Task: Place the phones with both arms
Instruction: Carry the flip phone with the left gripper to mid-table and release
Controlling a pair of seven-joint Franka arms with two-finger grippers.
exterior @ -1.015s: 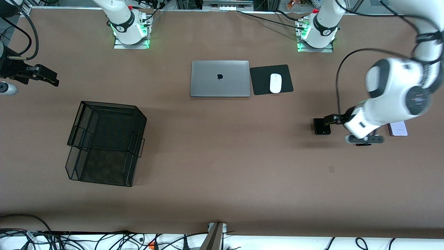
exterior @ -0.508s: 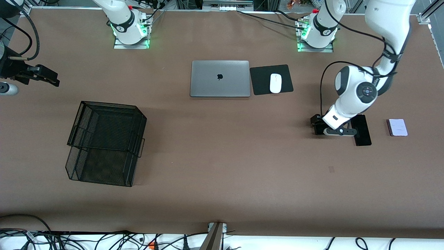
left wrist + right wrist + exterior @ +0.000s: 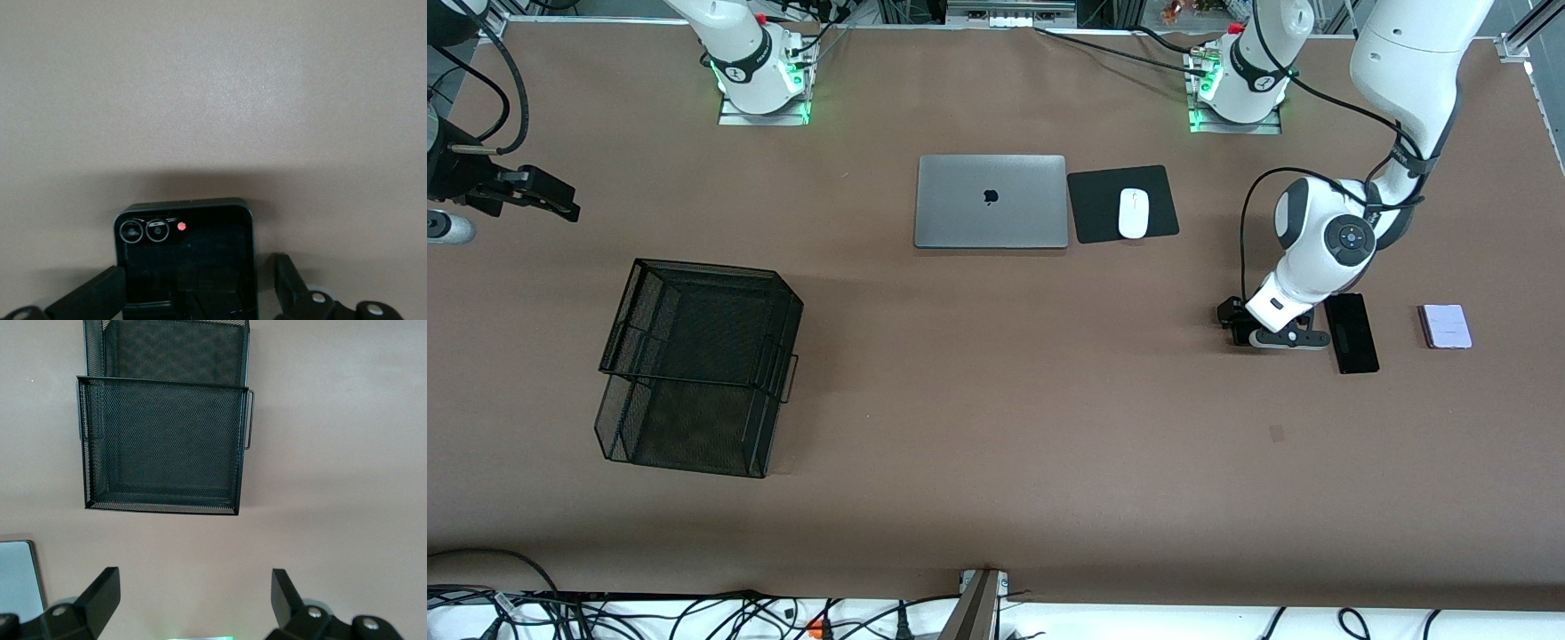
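Three phones lie in a row toward the left arm's end of the table. My left gripper is down at the small squarish black phone. It is open, one finger on each side of the phone with a gap only at the right one. From the front the hand hides most of that phone. The long slim black phone lies beside it, and the pale lavender phone lies past that. My right gripper waits open and empty over the table's edge at the right arm's end.
A black wire-mesh basket stands toward the right arm's end, also in the right wrist view. A shut silver laptop and a white mouse on a black pad sit near the arms' bases.
The left arm swung away from over the long and lavender phones and came down at the small black phone, its fingers still open. The right arm has not moved.
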